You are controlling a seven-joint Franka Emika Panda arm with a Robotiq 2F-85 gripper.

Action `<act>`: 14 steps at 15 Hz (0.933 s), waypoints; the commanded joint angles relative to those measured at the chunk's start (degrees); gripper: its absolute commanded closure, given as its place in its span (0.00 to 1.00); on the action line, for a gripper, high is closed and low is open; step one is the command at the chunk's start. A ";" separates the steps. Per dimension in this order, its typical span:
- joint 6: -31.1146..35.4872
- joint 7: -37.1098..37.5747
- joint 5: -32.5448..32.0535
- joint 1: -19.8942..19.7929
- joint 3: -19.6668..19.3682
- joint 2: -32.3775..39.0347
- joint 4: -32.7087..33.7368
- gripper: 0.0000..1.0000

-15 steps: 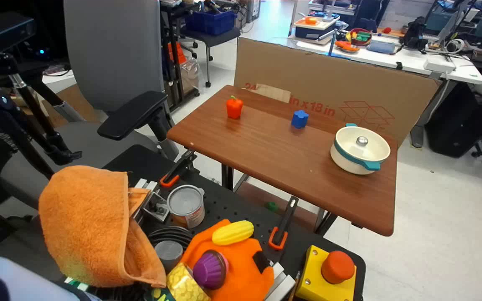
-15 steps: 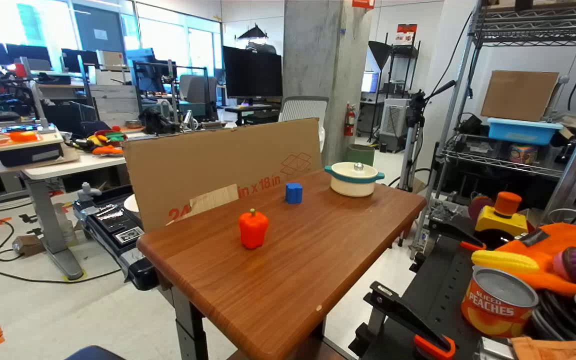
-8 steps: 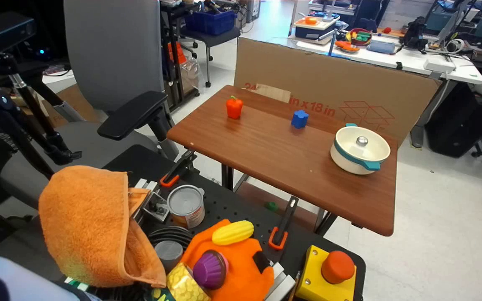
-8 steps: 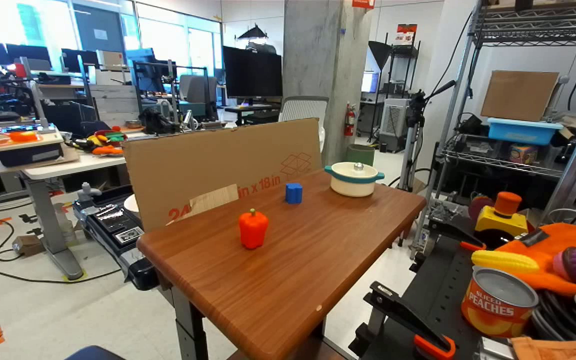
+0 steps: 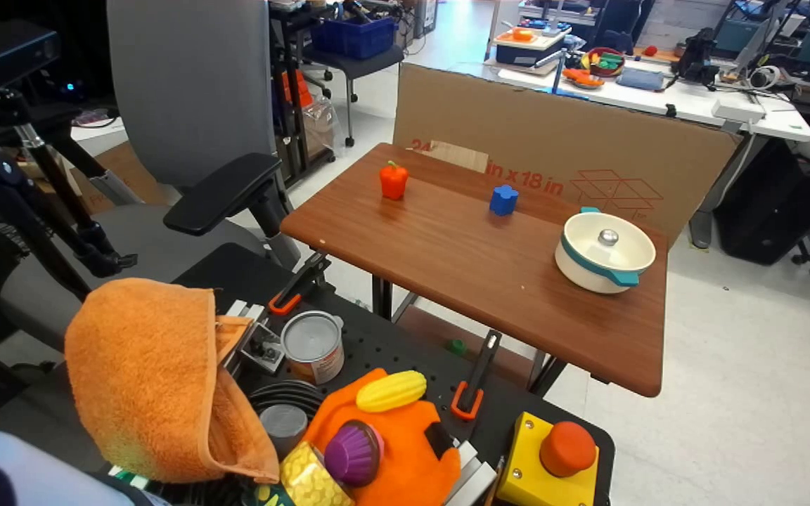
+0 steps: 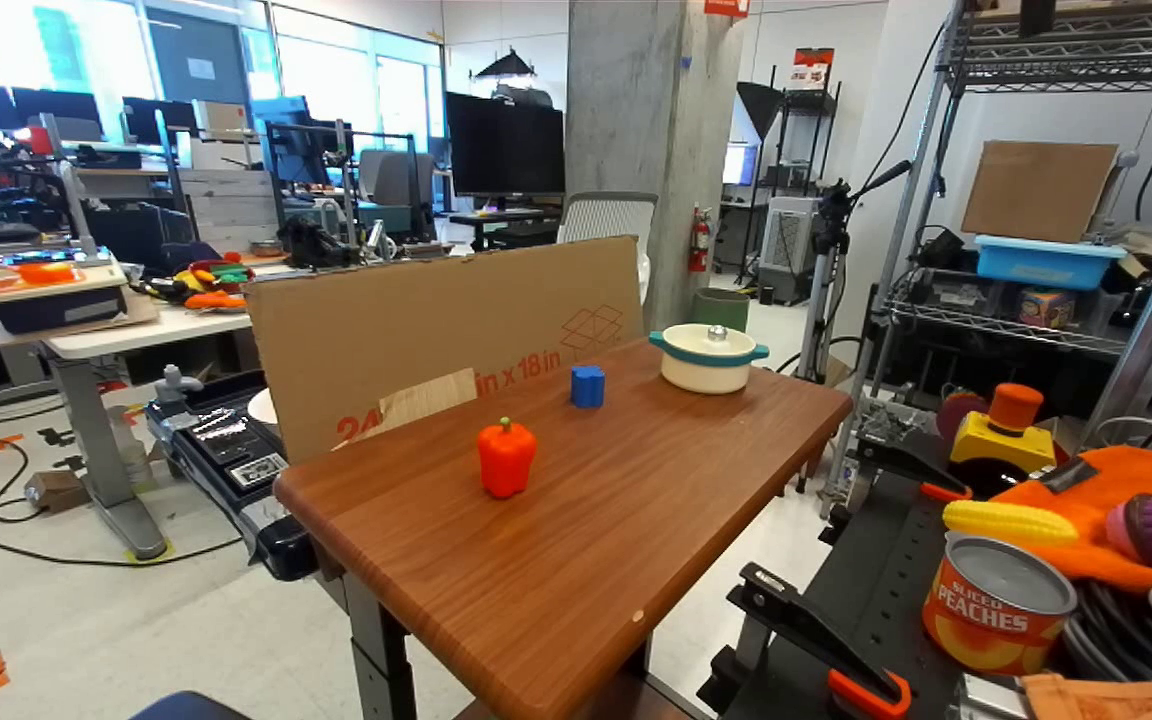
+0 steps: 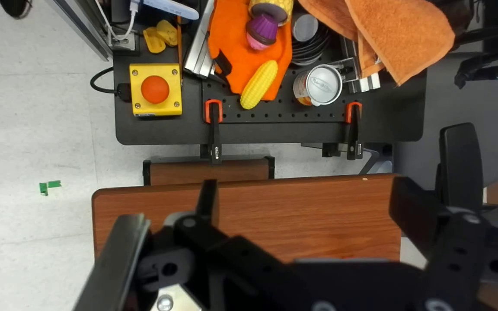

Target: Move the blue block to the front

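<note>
The blue block (image 5: 503, 201) is small, with a lobed, flower-like top. It stands upright on the brown wooden table (image 5: 447, 246), near the cardboard sheet, between the orange-red pepper and the white pot. It also shows in an exterior view (image 6: 587, 386). In the wrist view the block is hidden or out of view. My gripper (image 7: 304, 190) shows only in the wrist view. It is wide open above the table top (image 7: 309, 216), with nothing between its fingers.
An orange-red toy pepper (image 5: 394, 180) and a lidded white pot (image 5: 605, 251) with teal handles stand on the table. A cardboard sheet (image 6: 456, 310) stands along one long edge. A black cart (image 7: 275, 134) with clamps, a can (image 7: 318, 84) and toy corn (image 7: 259, 84) is alongside.
</note>
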 commanded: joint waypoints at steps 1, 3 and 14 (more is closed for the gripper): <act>5.21 3.53 4.07 0.34 2.43 6.28 1.72 0.00; 10.02 7.06 4.80 0.63 5.03 9.79 1.97 0.00; 24.82 30.98 5.68 3.50 14.87 33.99 13.23 0.00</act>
